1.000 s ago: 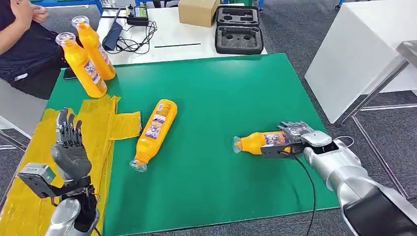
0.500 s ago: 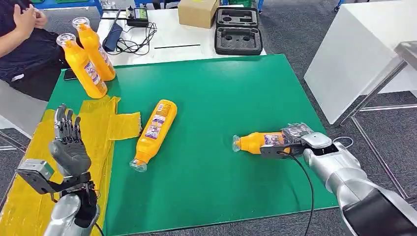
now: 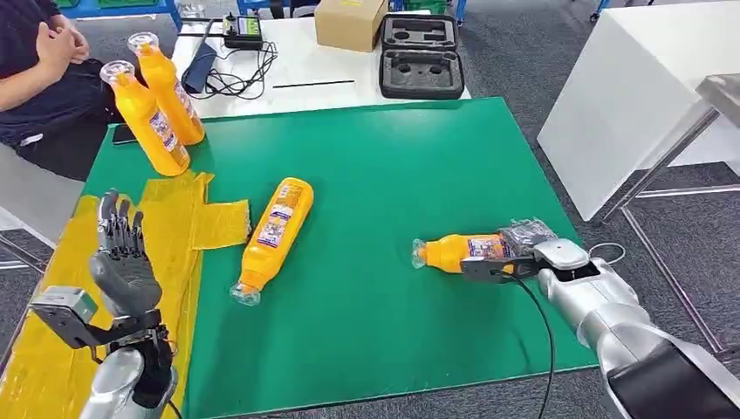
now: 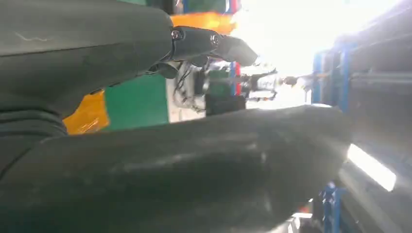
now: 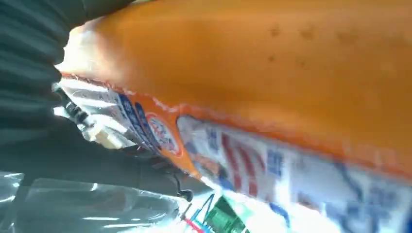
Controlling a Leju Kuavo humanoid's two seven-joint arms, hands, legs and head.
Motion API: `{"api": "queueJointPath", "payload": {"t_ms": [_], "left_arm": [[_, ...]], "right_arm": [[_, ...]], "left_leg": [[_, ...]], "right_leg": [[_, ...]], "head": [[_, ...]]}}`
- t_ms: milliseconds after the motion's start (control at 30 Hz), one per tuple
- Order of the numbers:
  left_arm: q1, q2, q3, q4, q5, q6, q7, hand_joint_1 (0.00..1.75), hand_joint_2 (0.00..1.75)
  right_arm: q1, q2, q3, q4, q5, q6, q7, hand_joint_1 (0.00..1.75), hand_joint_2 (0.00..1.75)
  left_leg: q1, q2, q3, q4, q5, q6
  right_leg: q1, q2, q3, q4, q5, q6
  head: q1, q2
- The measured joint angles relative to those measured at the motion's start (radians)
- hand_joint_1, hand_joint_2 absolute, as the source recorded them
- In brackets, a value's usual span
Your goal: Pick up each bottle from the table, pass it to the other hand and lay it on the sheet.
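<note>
Broadly, the green table (image 3: 375, 157) carries everything, with the yellow sheet (image 3: 174, 227) spread along its left edge down to the near left corner. Two bottles stand upright at the far left corner (image 3: 147, 118), just beyond the sheet; a third bottle (image 3: 272, 237) lies on the green left of centre, cap toward the near edge, just beside the sheet's ragged right flap but not on it.

Near the right edge lies the bottle in hand (image 3: 458, 251), its long axis running across the table, cap pointing toward the centre and base toward the right hand (image 3: 515, 253). That hand is wrapped round the base end (the right wrist view shows orange body and label pressed close against its grey cover), and I judge the bottle barely off the surface, if at all.

The left hand (image 3: 122, 262) is raised upright over the sheet near the left edge, fingers extended and apart, holding nothing. It stands well apart from the held bottle, so the handover calls for the right arm to carry the bottle leftward, cap leading.

No containers hold anything here.
</note>
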Motion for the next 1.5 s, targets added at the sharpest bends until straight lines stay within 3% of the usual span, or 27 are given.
{"api": "queueJointPath", "payload": {"t_ms": [100,200,333,367,700,867,1167,1500], "left_arm": [[0.037,0.000,0.000,-0.002,0.024,-0.048,0.023,0.00,0.00],[0.051,0.000,0.000,-0.001,0.064,-0.102,0.045,0.00,0.00],[0.051,0.000,0.000,0.000,0.081,-0.147,0.046,0.00,0.00],[0.051,0.001,0.000,0.000,0.081,-0.149,0.046,0.00,1.75],[0.046,0.008,-0.073,0.003,0.110,-0.263,0.038,0.00,1.75],[0.005,0.008,-0.132,0.017,0.110,-0.262,0.038,0.00,1.75],[-0.034,0.010,-0.207,0.027,0.163,-0.260,0.041,0.00,1.75],[-0.095,-0.016,-0.321,0.035,0.127,-0.200,0.052,0.00,1.75]], "right_arm": [[0.054,-0.009,-0.082,-0.041,-0.113,-0.091,-0.113,1.75,1.75],[0.100,-0.008,-0.178,-0.148,-0.224,-0.028,-0.205,1.75,1.75],[0.180,-0.004,-0.266,-0.390,-0.291,0.045,-0.177,1.75,1.75],[0.192,-0.004,-0.279,-0.430,-0.294,0.051,-0.171,1.75,1.75],[0.431,-0.031,-0.360,-0.867,-0.350,-0.007,-0.093,1.75,1.75],[0.484,-0.036,-0.380,-0.973,-0.357,-0.009,-0.083,1.75,1.75],[0.505,0.005,-0.393,-1.025,-0.421,-0.029,-0.085,1.75,1.75],[0.391,0.203,-0.353,-0.990,-0.421,-0.086,-0.005,1.75,1.75]], "left_leg": [[0.000,0.002,-0.001,0.000,-0.001,0.000],[0.000,0.002,-0.003,0.000,0.002,0.000],[0.001,-0.001,-0.007,0.000,0.005,-0.001],[0.001,-0.001,-0.008,0.000,0.005,-0.001],[0.001,-0.002,-0.014,0.000,0.002,0.000],[0.001,-0.002,-0.014,0.000,0.002,0.000],[0.001,-0.002,-0.014,0.000,0.002,-0.001],[0.002,0.000,-0.014,0.000,0.003,-0.001]], "right_leg": [[0.000,0.001,0.000,0.000,0.001,0.000],[0.000,0.002,-0.003,0.000,0.003,-0.002],[0.002,-0.001,-0.007,0.001,0.003,-0.003],[0.002,-0.002,-0.007,0.001,0.003,-0.003],[0.000,-0.002,-0.013,0.000,0.000,0.000],[0.000,-0.002,-0.013,0.000,0.001,0.000],[0.001,-0.002,-0.013,0.001,0.000,0.000],[0.001,-0.002,-0.013,0.001,0.001,0.000]], "head": [[0.000,0.000],[0.000,0.000],[-0.001,0.000],[0.000,0.000],[0.000,0.000],[0.000,0.000],[0.000,0.000],[0.000,0.000]]}}
